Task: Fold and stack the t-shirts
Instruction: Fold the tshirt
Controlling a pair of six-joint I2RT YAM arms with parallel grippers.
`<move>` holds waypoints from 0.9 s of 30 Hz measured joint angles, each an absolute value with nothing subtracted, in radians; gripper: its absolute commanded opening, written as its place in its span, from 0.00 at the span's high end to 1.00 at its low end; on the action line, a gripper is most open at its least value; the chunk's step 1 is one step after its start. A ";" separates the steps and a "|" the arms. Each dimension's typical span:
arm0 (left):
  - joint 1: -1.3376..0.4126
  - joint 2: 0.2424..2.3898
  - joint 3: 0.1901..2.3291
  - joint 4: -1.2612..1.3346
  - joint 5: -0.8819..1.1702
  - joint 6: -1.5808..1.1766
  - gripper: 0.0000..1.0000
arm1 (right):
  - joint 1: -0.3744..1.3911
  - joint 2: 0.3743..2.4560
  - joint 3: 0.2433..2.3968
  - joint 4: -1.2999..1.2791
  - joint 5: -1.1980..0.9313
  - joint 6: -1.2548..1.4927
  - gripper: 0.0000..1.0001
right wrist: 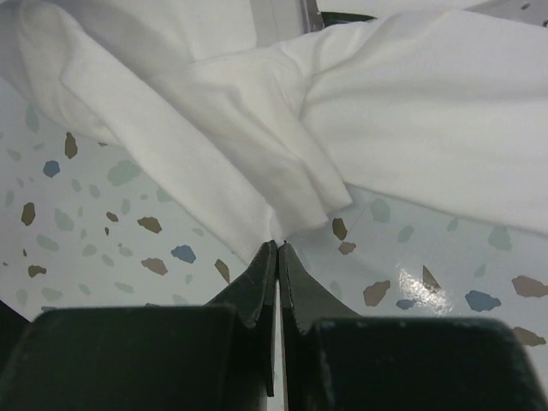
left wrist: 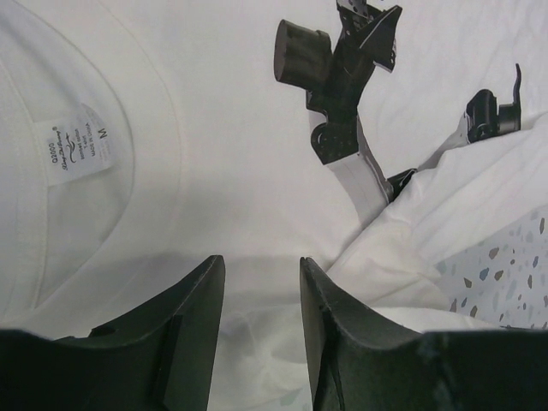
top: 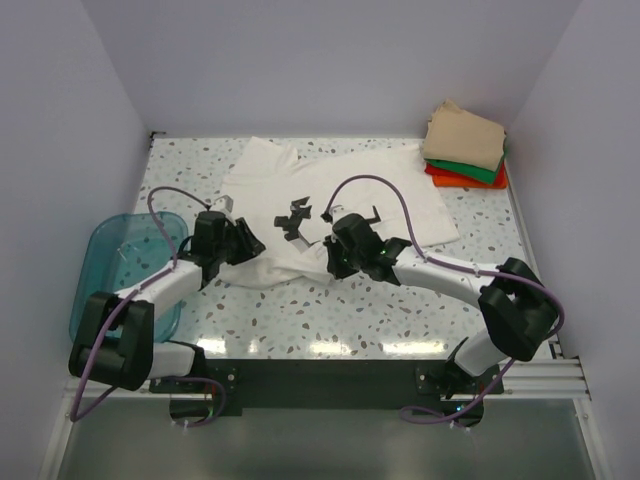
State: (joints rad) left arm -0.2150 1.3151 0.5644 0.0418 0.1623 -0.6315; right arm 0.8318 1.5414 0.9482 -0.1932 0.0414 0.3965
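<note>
A large white t-shirt (top: 340, 180) lies spread on the speckled table, its black chest print (top: 293, 218) facing up. My left gripper (top: 252, 246) hangs over the shirt's near left part. In the left wrist view this left gripper (left wrist: 261, 265) stands open above rumpled white cloth (left wrist: 214, 171), with the neck label (left wrist: 77, 141) to the left and the print (left wrist: 338, 86) ahead. My right gripper (top: 332, 266) is at the shirt's near edge. The right wrist view shows that right gripper (right wrist: 278, 244) shut, its tips pinching a folded corner of the white t-shirt (right wrist: 257, 163) just above the table.
Folded tan (top: 463, 138), green (top: 482, 172) and orange-red (top: 448, 180) t-shirts are stacked at the back right corner. A translucent teal bin (top: 125, 260) sits at the left edge beside the left arm. White walls close in three sides.
</note>
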 measured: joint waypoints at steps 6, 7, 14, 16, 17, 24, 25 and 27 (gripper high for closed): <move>-0.217 1.312 0.492 0.142 0.194 -0.626 0.57 | 0.828 1.541 0.949 -0.244 0.067 0.397 1.00; -0.217 1.309 0.478 0.159 0.199 -0.625 0.57 | 0.828 1.541 0.950 -0.249 0.070 0.397 1.00; -0.217 1.270 0.381 0.304 0.236 -0.625 0.56 | 0.824 1.551 0.986 -0.282 0.088 0.396 1.00; -0.217 1.270 0.369 0.328 0.242 -0.625 0.57 | 0.824 1.554 0.995 -0.286 0.088 0.397 1.00; -0.217 1.270 0.366 0.339 0.245 -0.625 0.57 | 0.824 1.558 1.002 -0.289 0.088 0.397 1.00; -0.217 1.271 0.361 0.358 0.237 -0.625 0.52 | 0.824 1.572 1.044 -0.303 0.093 0.397 1.00; -0.217 1.271 0.361 0.358 0.234 -0.625 0.50 | 0.824 1.572 1.047 -0.303 0.094 0.396 1.00; -0.217 1.271 0.361 0.358 0.231 -0.625 0.48 | 0.824 1.572 1.055 -0.304 0.098 0.396 1.00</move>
State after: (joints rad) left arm -0.2173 1.2709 0.3614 0.3584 0.2314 -0.6254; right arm 0.8238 1.5719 1.0546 -0.3042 0.0982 0.3962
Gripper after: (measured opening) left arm 0.502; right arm 0.011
